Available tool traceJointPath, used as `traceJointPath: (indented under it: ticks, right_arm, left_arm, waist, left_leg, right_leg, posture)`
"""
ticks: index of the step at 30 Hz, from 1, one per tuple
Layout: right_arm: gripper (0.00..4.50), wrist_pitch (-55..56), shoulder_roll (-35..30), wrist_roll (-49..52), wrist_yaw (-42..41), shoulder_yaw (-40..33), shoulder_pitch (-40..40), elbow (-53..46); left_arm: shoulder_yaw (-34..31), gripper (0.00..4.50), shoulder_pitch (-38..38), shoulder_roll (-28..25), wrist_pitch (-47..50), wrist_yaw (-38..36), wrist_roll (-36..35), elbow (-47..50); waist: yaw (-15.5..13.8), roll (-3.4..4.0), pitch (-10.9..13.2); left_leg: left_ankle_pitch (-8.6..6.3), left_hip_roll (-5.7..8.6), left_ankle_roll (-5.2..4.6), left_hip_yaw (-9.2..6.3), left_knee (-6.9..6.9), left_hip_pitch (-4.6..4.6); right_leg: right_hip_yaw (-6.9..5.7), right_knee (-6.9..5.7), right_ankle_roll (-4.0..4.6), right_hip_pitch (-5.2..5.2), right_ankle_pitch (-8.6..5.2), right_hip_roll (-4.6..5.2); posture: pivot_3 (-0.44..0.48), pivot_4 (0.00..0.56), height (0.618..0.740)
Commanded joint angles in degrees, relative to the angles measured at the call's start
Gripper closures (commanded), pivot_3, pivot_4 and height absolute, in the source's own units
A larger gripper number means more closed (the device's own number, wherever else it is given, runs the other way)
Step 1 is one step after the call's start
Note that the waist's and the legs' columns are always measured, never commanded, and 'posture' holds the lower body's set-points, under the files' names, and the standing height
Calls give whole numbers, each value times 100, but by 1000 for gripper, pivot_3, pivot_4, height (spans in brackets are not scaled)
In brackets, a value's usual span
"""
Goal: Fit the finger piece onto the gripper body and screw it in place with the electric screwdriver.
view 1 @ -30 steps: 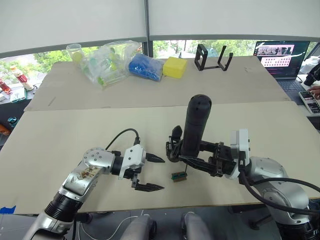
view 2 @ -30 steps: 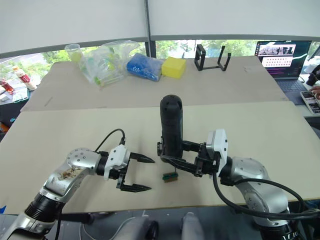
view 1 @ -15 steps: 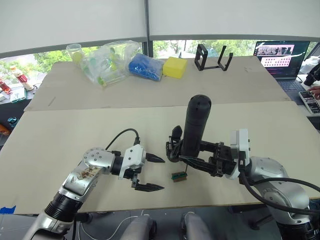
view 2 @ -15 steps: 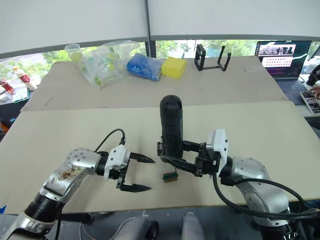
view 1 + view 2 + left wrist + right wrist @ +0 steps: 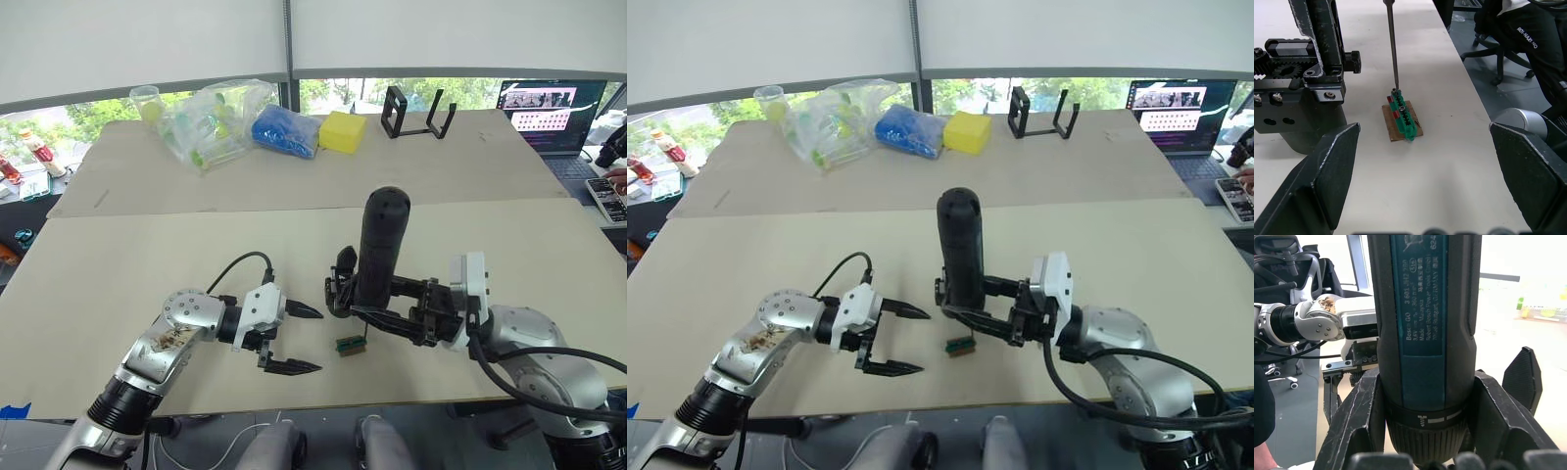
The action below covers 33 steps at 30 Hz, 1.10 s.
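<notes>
Right tool (image 5: 377, 315) grips the screwdriver (image 5: 380, 245) upright, its thin bit on a green block (image 5: 1402, 117). It looks heavy and stiff; grip low. Left tool (image 5: 294, 339) waits wide open.

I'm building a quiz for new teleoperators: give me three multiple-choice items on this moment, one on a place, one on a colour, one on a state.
1. Where does the thin metal bit of the thick dark cylindrical electric screwdriver rest?
A. on the small green block
B. on the yellow box
C. on the laptop

2. What colour is the crumpled bag beside the yellow box?
A. red
B. blue
C. white

3. How is the left claw?
A. shut on the screwdriver
B. shut on a cable
C. open, holding nothing

Answers: 1 A, the left wrist view shows the bit tip on the small green block. 2 B, the blue bag lies against the box. 3 C, its fingers stand spread over bare table.
</notes>
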<state>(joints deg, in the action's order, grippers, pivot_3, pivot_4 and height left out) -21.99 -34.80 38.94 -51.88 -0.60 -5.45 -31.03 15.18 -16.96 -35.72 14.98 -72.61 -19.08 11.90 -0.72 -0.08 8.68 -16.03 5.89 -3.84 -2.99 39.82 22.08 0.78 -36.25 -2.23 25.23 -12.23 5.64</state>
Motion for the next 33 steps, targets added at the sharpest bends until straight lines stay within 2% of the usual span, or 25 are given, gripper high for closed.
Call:
traceJointPath:
  ticks: [1,17,22,27,33]
  right_arm:
    - [2575,61,-3,81,-38,-73,-68,-173]
    - [2575,126,-109,-4,-226,-12,166,-144]
    - [2575,176,-34,-71,-251,-70,106,-44]
    - [2575,98,8,273,-242,-299,-18,-182]
    - [2575,123,68,195,-123,-233,-128,-172]
  left_arm:
    - [-10,0,30,-33,-131,-4,7,113]
    - [1,0,0,9,-166,6,20,54]
    - [1,0,-17,30,-176,3,39,28]
    - [-1,0,-32,45,-187,-24,57,-4]
    - [31,0,-48,97,-190,-11,70,-13]
  waist:
    - [0,0,0]
    - [3,0,0]
    - [-2,0,0]
    - [1,0,0]
    - [-3,0,0]
  left_leg:
    - [0,0,0,0,0,0]
    - [0,0,0,0,0,0]
    - [0,0,0,0,0,0]
    - [0,0,-1,0,0,0]
    - [-1,0,-1,0,0,0]
  right_leg:
    - [0,0,0,0,0,0]
    - [0,0,0,0,0,0]
    - [0,1,0,-2,0,-1]
    - [0,1,0,-1,0,0]
    - [0,2,-1,-1,0,0]
  posture:
    - [0,150,737]
    - [0,150,737]
    - [0,150,737]
    - [0,150,737]
    - [0,150,737]
